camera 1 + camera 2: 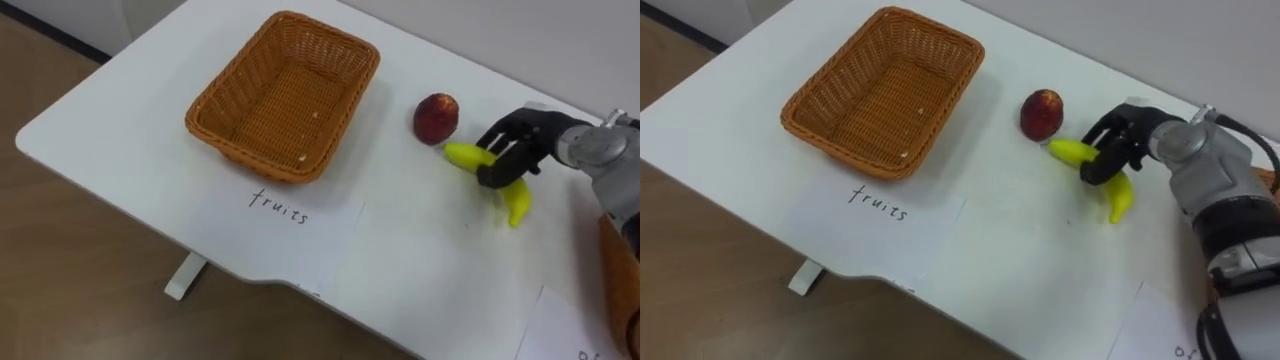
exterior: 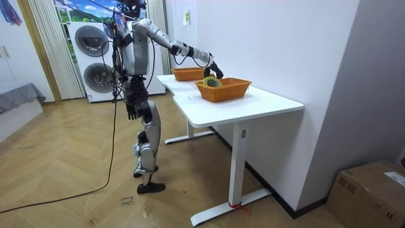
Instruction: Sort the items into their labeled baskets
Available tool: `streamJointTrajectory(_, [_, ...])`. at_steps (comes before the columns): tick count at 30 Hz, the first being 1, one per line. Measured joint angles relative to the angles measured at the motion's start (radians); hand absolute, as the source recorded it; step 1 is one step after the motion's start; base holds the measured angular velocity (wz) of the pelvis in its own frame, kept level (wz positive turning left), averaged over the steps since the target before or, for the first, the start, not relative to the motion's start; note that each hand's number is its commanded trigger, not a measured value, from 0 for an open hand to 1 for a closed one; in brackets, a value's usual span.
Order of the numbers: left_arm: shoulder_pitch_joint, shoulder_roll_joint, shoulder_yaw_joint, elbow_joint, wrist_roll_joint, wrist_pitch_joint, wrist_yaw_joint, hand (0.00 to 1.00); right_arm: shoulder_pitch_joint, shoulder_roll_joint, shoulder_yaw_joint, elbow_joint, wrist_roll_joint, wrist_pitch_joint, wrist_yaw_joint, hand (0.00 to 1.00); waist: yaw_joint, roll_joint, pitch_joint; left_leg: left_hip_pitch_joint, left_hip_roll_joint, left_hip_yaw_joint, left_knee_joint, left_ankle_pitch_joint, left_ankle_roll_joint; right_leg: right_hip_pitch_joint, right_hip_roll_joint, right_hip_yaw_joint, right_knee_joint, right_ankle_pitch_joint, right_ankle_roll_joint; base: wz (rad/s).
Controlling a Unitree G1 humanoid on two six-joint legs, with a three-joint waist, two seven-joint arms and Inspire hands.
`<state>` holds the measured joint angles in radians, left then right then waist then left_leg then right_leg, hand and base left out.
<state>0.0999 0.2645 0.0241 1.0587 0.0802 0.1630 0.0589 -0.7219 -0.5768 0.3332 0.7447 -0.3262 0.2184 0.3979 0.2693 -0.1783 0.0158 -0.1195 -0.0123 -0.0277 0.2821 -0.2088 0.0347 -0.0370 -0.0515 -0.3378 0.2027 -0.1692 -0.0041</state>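
R hand [image 1: 520,140] curled shut round banana [image 1: 516,203] on table [image 1: 400,270], apple [image 1: 436,118] just beside its fingertips, fruits basket [image 1: 240,150] well to its left, empty: sorting under way, both fruit unbasketed.

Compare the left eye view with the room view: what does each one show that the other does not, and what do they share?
Left eye view: a red apple, a banana with the right hand curled round it, and a paper label before the empty wicker basket. Room view: the robot standing by the white table, left hand hanging by its side, stacked washing machines, a cardboard box on the floor. Both: that table, the wicker basket and the outstretched right hand.
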Motion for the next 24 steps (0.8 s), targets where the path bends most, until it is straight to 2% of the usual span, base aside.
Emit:
streamJointTrajectory(5, [0.018, -0.003, 0.037, -0.001, 0.000, -0.004, 0.003, 0.00, 0.000, -0.003, -0.003, -0.105, -0.007, -0.002, -0.009, 1.00, -0.033, -0.002, -0.0058, 0.039, -0.001, -0.002, -0.011, 0.000, 0.000, 0.040, 0.001, 0.002, -0.007, 0.000, 0.000, 0.00])
streamJointTrajectory(6, [0.024, -0.003, 0.056, -0.002, 0.000, -0.004, 0.005, 0.00, 0.000, -0.004, -0.003, -0.132, -0.007, -0.001, -0.010, 1.00, -0.040, -0.003, -0.0094, 0.045, -0.001, -0.002, -0.014, 0.000, 0.000, 0.048, 0.002, 0.001, -0.014, 0.000, 0.001, 0.00])
streamJointTrajectory(8, [0.037, -0.003, 0.064, -0.009, -0.001, -0.004, 0.015, 0.00, 0.000, -0.006, -0.005, -0.180, -0.007, 0.001, -0.010, 1.00, -0.050, 0.000, -0.0107, 0.058, -0.001, -0.002, -0.017, 0.000, 0.000, 0.060, 0.003, 0.001, -0.017, 0.001, 0.001, 0.00])
streamJointTrajectory(10, [0.068, -0.012, 0.077, -0.059, -0.001, -0.003, 0.021, 0.00, 0.000, -0.009, -0.017, -0.259, -0.005, 0.001, -0.005, 1.00, -0.071, 0.007, -0.0158, 0.064, 0.000, -0.003, -0.026, 0.001, -0.001, 0.067, 0.002, -0.007, -0.017, 0.001, 0.001, 0.00])
streamJointTrajectory(15, [0.099, -0.015, 0.080, -0.094, -0.008, -0.004, 0.023, 0.00, 0.007, -0.009, -0.053, -0.380, -0.007, 0.000, 0.001, 1.00, -0.076, 0.014, -0.0176, 0.100, -0.001, -0.002, -0.050, 0.009, -0.004, 0.091, 0.002, -0.006, -0.018, 0.001, 0.001, -0.01])
streamJointTrajectory(24, [0.116, -0.029, 0.080, -0.096, -0.011, -0.009, 0.026, 0.00, 0.007, -0.009, -0.053, -0.428, -0.037, -0.001, 0.011, 1.00, -0.072, 0.016, -0.0181, 0.123, -0.001, -0.006, -0.060, 0.013, -0.004, 0.108, 0.002, -0.011, -0.017, 0.000, 0.001, 0.00])
